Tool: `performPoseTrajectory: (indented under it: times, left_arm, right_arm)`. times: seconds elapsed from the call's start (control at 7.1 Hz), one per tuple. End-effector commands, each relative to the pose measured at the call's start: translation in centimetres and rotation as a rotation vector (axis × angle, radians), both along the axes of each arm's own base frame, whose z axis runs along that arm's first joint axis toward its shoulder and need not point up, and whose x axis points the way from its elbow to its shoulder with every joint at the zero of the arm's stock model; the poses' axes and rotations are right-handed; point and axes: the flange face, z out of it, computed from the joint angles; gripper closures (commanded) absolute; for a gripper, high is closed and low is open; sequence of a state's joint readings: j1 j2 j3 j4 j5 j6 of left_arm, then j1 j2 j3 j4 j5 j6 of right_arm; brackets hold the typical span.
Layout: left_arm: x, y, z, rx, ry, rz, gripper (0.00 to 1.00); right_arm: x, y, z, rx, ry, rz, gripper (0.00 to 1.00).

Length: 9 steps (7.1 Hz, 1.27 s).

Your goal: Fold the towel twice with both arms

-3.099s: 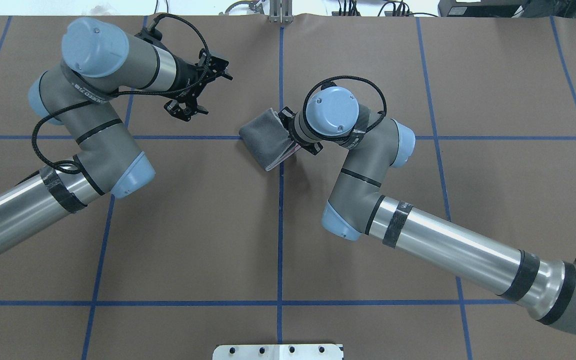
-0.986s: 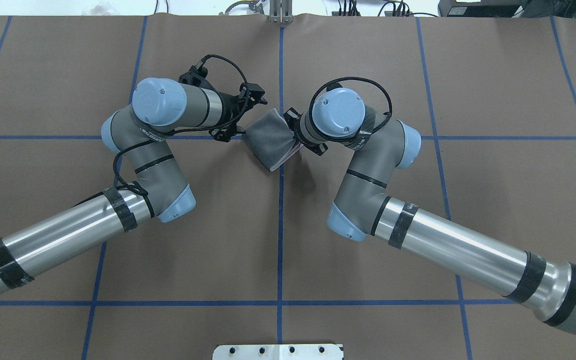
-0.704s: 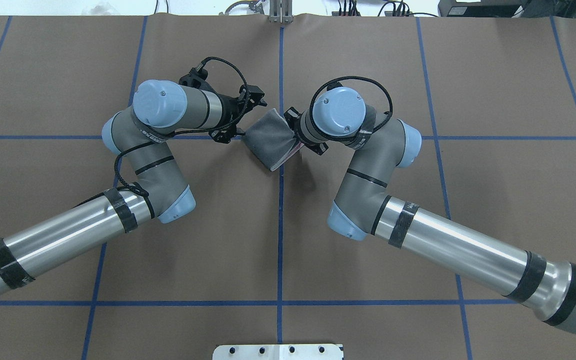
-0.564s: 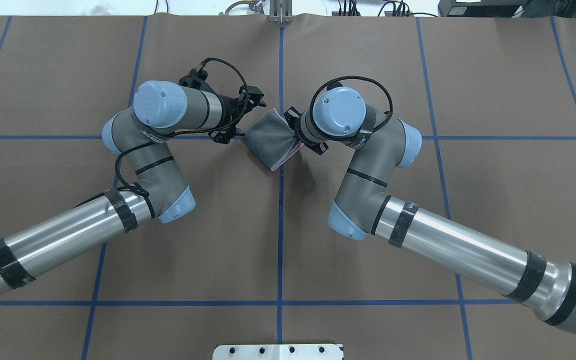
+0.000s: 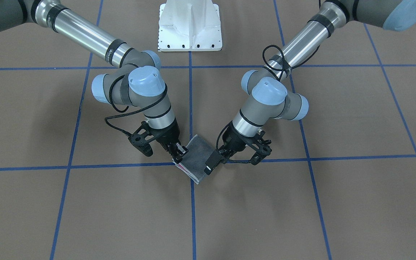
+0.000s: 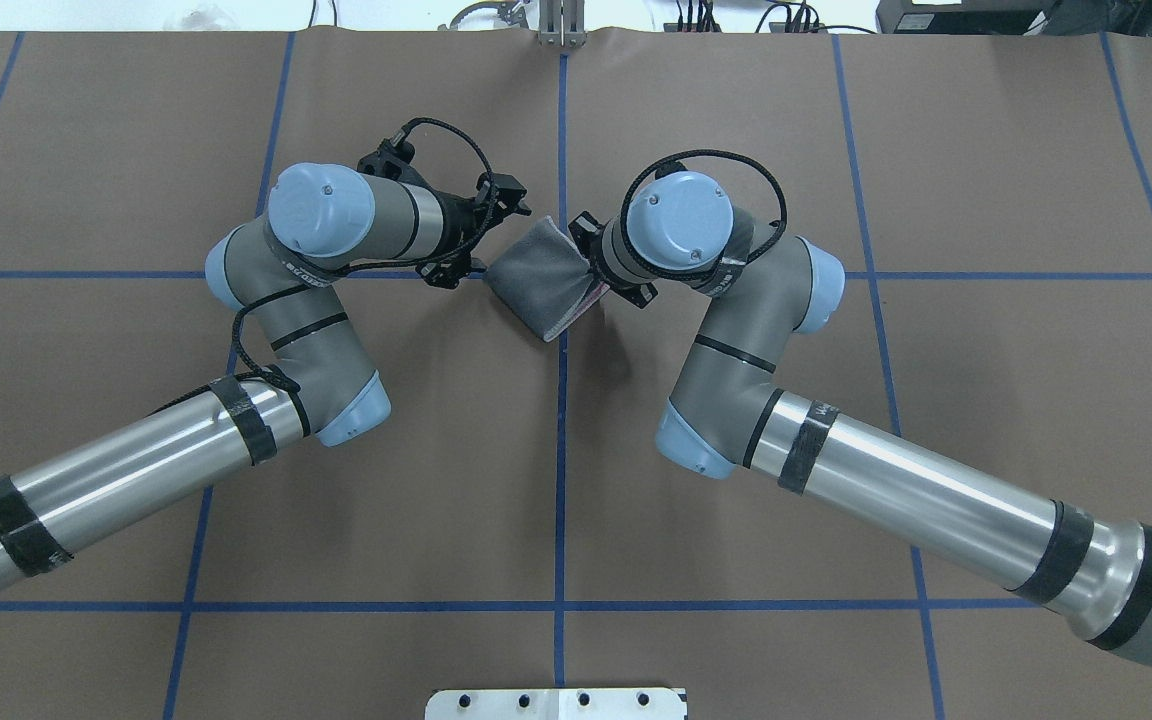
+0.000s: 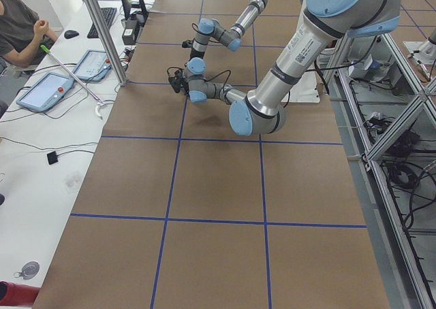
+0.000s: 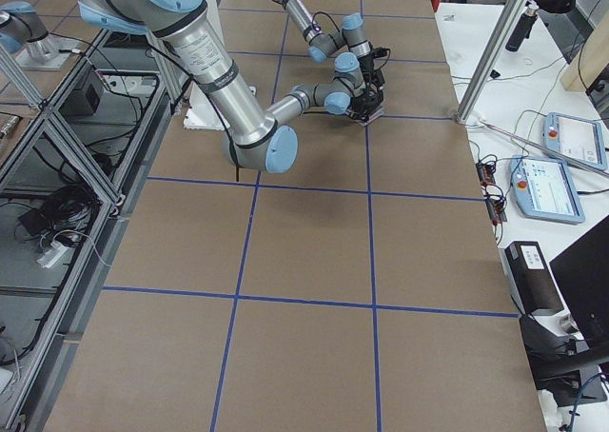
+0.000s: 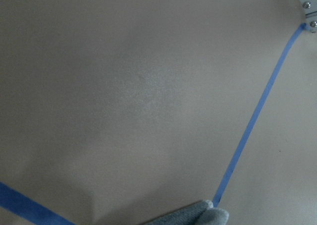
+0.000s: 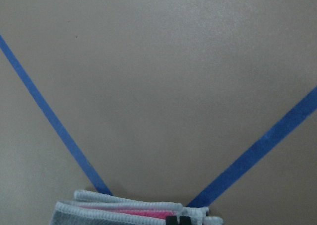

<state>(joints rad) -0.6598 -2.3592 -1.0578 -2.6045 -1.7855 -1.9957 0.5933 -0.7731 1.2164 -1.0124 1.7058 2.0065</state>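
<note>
The towel [image 5: 198, 156] lies folded small at the crossing of the blue lines, dark grey face up, with pink and pale edging showing at its open side [image 10: 129, 208]. It also shows in the overhead view [image 6: 539, 280]. My right gripper [image 5: 178, 152] is shut on the towel's stacked edges, and a black fingertip [image 10: 178, 220] shows there. My left gripper [image 5: 211, 164] is at the opposite edge and is open. One of its fingertips is visible.
The brown table cover [image 6: 386, 480] carries a grid of blue tape lines [image 6: 560, 450]. The white bolted pedestal base [image 5: 190, 25] stands behind the towel on the robot's side. Operator desks with tablets [image 7: 48, 91] run along the table's far edge.
My left arm swung in from the left and brought its gripper to the towel's left edge. Over the last second both arms have hardly moved.
</note>
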Motion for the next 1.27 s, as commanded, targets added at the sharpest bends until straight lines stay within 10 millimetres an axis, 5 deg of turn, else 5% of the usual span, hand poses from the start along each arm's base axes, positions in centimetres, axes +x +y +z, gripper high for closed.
performPoseTrajectory:
  times: [0.0,0.14,0.28,0.7,1.13]
  left_arm:
    - [0.0,0.0,0.0,0.000,-0.001,0.000,0.00]
    - [-0.1,-0.1,0.2,0.000,-0.002,0.001,0.00]
    - [-0.1,0.0,0.2,0.000,-0.002,0.001,0.00]
    - [-2.5,-1.2,-2.0,0.021,0.036,-0.024,0.00]
    - [-0.2,0.3,-3.9,-0.006,0.070,-0.017,0.00]
  right_arm:
    - [0.1,-0.1,0.0,0.000,0.000,0.002,0.96]
    - [0.3,-0.3,-0.2,0.003,-0.002,0.004,0.09]
    - [0.9,-0.3,-0.8,0.007,-0.016,0.003,0.00]
    - [4.6,-1.1,-0.3,-0.012,-0.051,-0.014,0.00]
    - [11.0,-2.5,2.1,0.002,-0.032,-0.066,0.00]
